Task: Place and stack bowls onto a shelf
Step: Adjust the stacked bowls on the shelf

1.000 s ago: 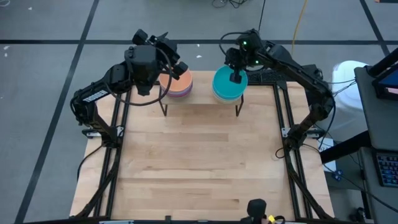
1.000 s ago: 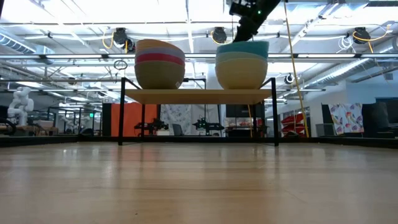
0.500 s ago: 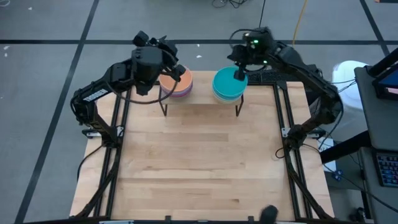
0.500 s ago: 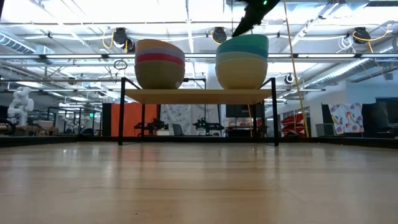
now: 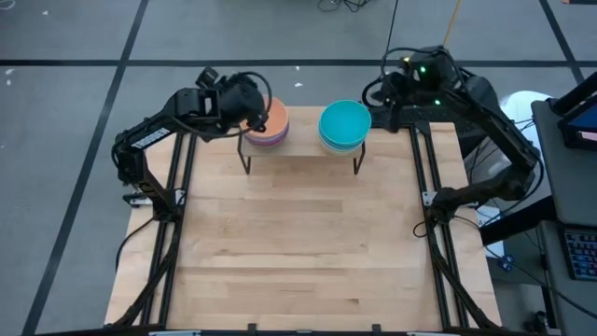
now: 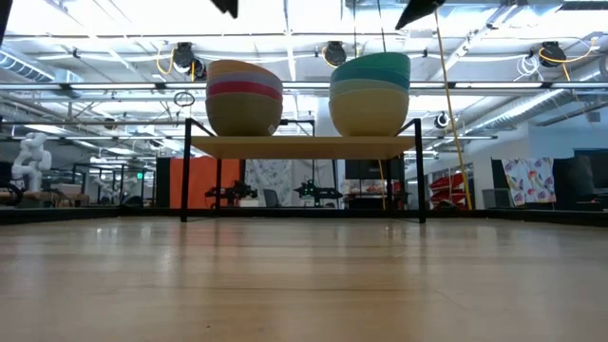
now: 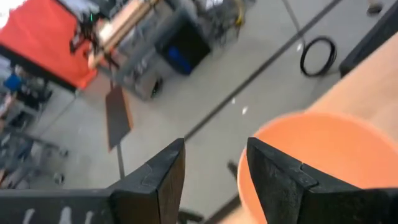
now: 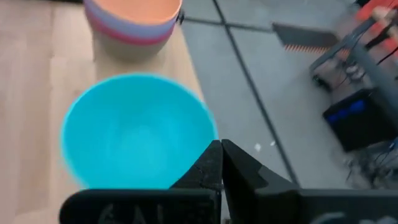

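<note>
Two stacks of bowls stand on the shelf [image 6: 304, 146] at the table's far edge. The left stack has an orange bowl [image 5: 268, 120] on top and the right stack a cyan bowl [image 5: 344, 123]. My left gripper [image 5: 254, 107] hovers open and empty above the far left rim of the orange bowl [image 7: 311, 155]. My right gripper [image 5: 375, 96] is shut and empty, up and to the right of the cyan bowl [image 8: 137, 140]. In the low view only the tips of the left gripper [image 6: 226, 6] and the right gripper [image 6: 418, 11] show, above the stacks.
The shelf's thin black legs [image 5: 247, 168] stand on the wooden tabletop [image 5: 298, 243]. Black frame rails [image 5: 434, 233] run along both sides of the table. A cabinet with a screen [image 5: 569, 140] stands off the right side.
My right gripper, still shut, has drawn back from above the cyan bowl, up and toward the table's right edge. My left gripper has sunk a little and tipped its fingers downward over the orange bowl's far rim. The bowls have not moved.
</note>
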